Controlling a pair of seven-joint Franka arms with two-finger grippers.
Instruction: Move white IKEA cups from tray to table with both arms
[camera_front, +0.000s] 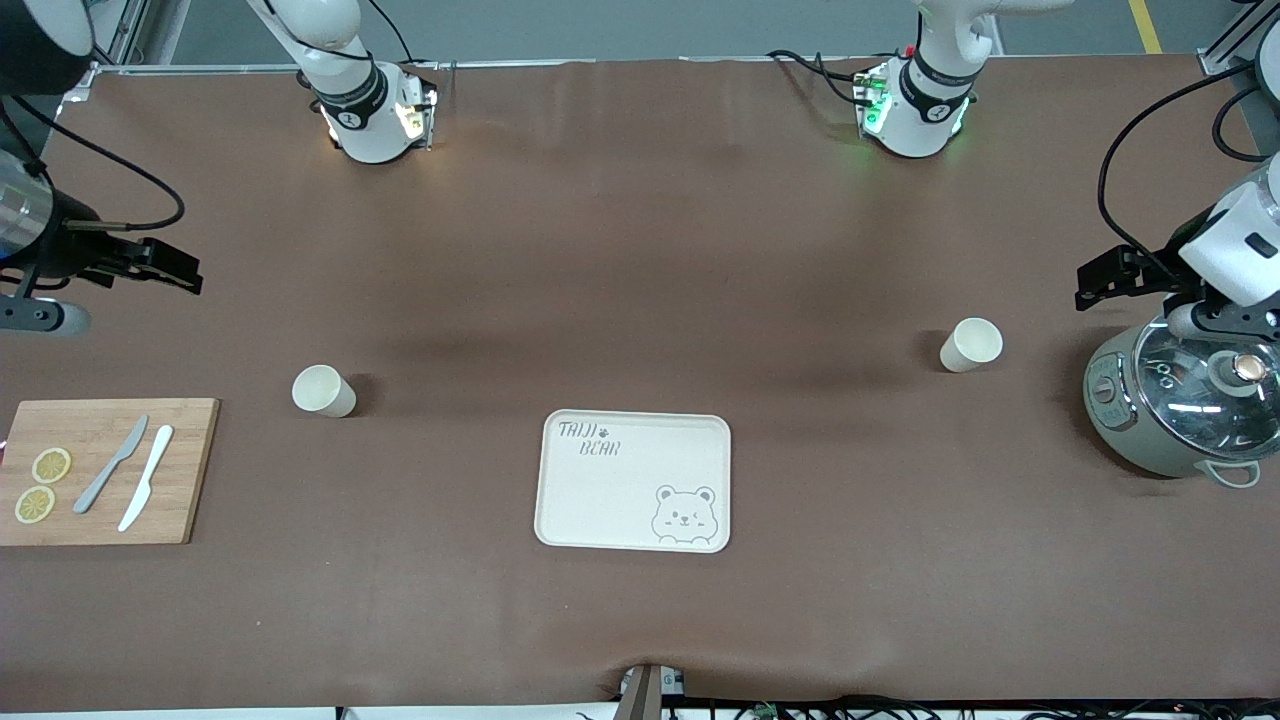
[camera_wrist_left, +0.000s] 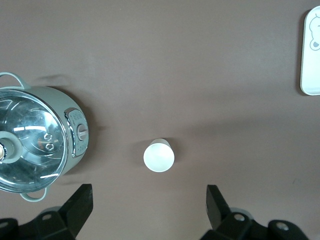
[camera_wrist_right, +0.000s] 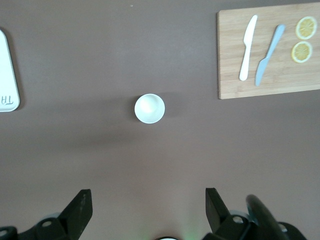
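We see both grippers up in the air w/ fingers spread wide, gripping nothing: the left gripper (camera_front: 1085, 285) is over the table by the grey-green pot (camera_front: 1170, 415), the right gripper (camera_front: 190, 275) over the table above the cutting board (camera_front: 110, 470). One white cup (camera_front: 971, 344) stands upright on the table toward the left arm's end, near the pot; the other white cup (camera_front: 323, 390) stands toward the right arm's end, near the board. Both cups sit well apart from the bear tray (camera_front: 636, 480) btwn them, which lies nearer the front camera.

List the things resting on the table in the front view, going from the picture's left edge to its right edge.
Cutting board carrying lemon slices and two knives → cup → bear tray → cup → pot with glass lid.
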